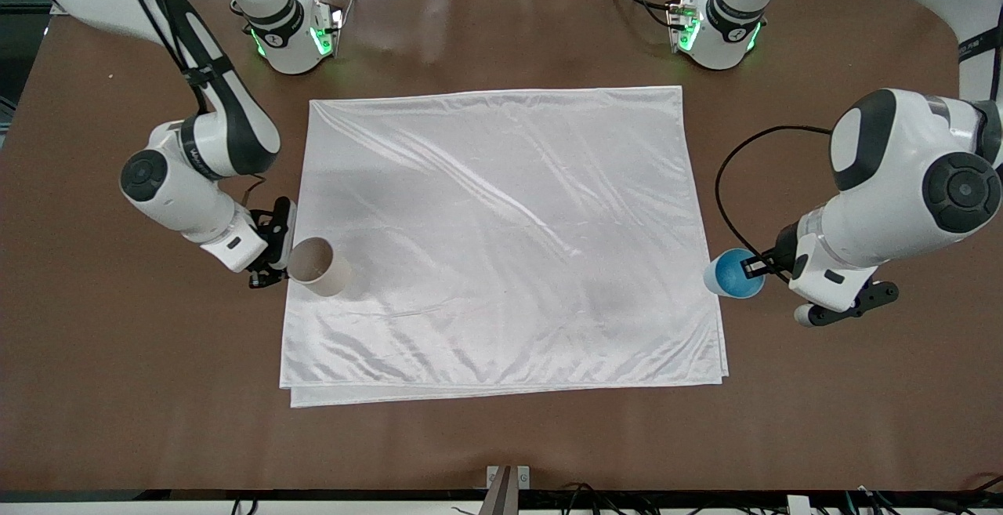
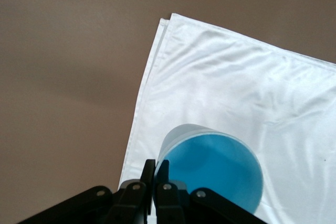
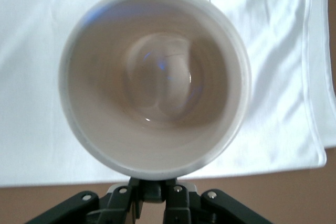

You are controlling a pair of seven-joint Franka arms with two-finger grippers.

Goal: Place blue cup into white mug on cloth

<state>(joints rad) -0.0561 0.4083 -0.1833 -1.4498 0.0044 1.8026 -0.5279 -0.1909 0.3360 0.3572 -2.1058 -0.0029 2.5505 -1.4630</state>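
Pinching the blue cup (image 1: 733, 273) by its rim over the cloth's (image 1: 501, 225) edge, the left gripper (image 1: 757, 266) should carry it level above the white mug (image 1: 320, 266), which the right gripper (image 1: 276, 252) clamps steady at the opposite edge.

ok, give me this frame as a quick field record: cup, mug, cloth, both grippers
blue cup: held by its rim, over the cloth's edge at the left arm's end
white mug: held by its handle, empty, over the cloth's edge at the right arm's end
cloth: spread flat on the table, wrinkled, layered edge nearest the front camera
left gripper: shut on the blue cup
right gripper: shut on the white mug
cup in mug: not yet
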